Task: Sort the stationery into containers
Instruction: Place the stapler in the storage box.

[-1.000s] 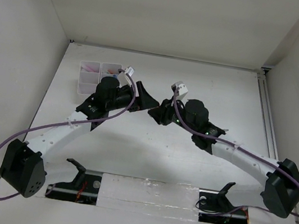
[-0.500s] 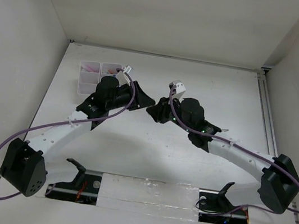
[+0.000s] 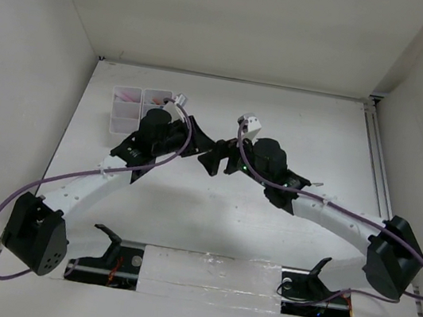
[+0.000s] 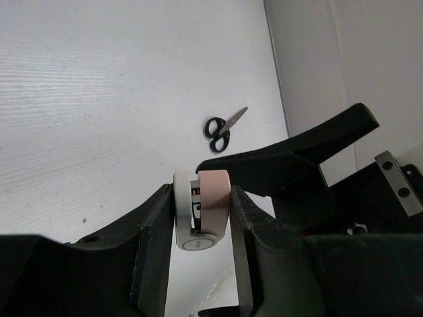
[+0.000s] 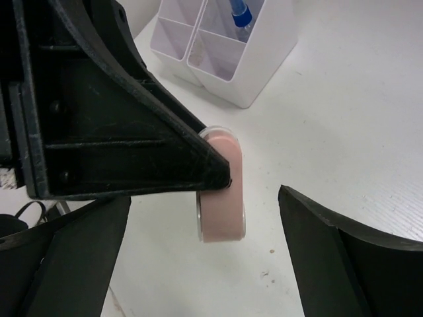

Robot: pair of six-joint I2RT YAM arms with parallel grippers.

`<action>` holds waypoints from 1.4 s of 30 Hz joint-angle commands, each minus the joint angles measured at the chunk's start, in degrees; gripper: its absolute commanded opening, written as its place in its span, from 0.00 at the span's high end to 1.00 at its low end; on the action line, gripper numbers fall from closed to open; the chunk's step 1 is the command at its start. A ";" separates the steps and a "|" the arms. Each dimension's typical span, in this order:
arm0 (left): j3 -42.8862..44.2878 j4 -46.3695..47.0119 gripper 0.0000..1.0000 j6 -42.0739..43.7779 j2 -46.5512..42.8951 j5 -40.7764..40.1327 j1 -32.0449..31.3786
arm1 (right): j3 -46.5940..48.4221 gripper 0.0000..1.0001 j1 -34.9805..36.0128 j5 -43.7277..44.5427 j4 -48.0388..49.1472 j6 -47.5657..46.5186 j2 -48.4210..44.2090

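Observation:
A pink and white eraser (image 4: 213,201) hangs above the table, pinched between my left gripper's (image 4: 203,195) two black fingers. In the right wrist view the same pink eraser (image 5: 223,198) sits in the wide gap of my right gripper (image 5: 205,198), which is open and apart from it. From above, the left gripper (image 3: 199,135) and right gripper (image 3: 213,161) meet at mid-table. Black-handled scissors (image 4: 221,127) lie flat on the table beyond. The white organiser tray (image 3: 126,110) stands at the back left, with a blue-capped bottle (image 5: 241,13) in one compartment.
The organiser tray's near wall (image 5: 248,76) is well to the left of the two grippers' fingers, towards the back. White walls enclose the table on three sides, and a metal rail (image 3: 379,169) runs along the right edge.
My right gripper has opened wide and let go of the pink eraser. The left gripper closed on it and now holds it alone. The right arm shifted slightly left.

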 commanded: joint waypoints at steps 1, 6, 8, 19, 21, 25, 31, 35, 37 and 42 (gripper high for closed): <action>2.15 0.28 1.00 1.16 -0.71 -4.85 -0.18 | 1.11 0.00 0.55 0.21 4.05 -0.09 -2.07; 4.78 -4.10 1.00 1.69 1.58 -15.38 0.34 | 0.05 0.00 0.55 3.19 0.45 -1.32 -3.47; 6.02 -6.48 1.00 1.69 2.19 -24.05 2.35 | -1.88 0.00 0.55 5.30 -1.48 -1.84 -5.93; 18.48 -32.21 1.00 -12.24 5.87 -59.33 16.16 | -11.12 0.00 0.55 7.77 -5.97 -1.85 -21.31; 23.12 -38.02 1.00 -14.29 8.25 -63.11 16.17 | -12.43 0.00 0.55 6.63 -6.50 -1.23 -23.15; 31.75 -50.94 1.00 -25.44 15.71 -72.43 16.69 | -12.43 0.00 0.55 5.48 -6.50 -1.23 -23.69; 37.56 -58.33 1.00 -31.52 24.51 -73.59 17.31 | -12.43 0.00 0.55 4.96 -8.26 -2.37 -24.22; 36.61 -59.59 1.00 -36.02 26.28 -73.59 17.84 | -12.43 0.00 0.55 4.34 -8.26 -2.38 -24.22; 34.85 -56.95 1.00 -35.05 26.28 -73.07 17.84 | -12.43 0.00 0.55 3.82 -8.26 -2.90 -23.52; 30.81 -51.50 1.00 -32.34 24.00 -73.07 17.84 | -11.91 0.00 0.03 2.68 -8.26 -2.90 -22.29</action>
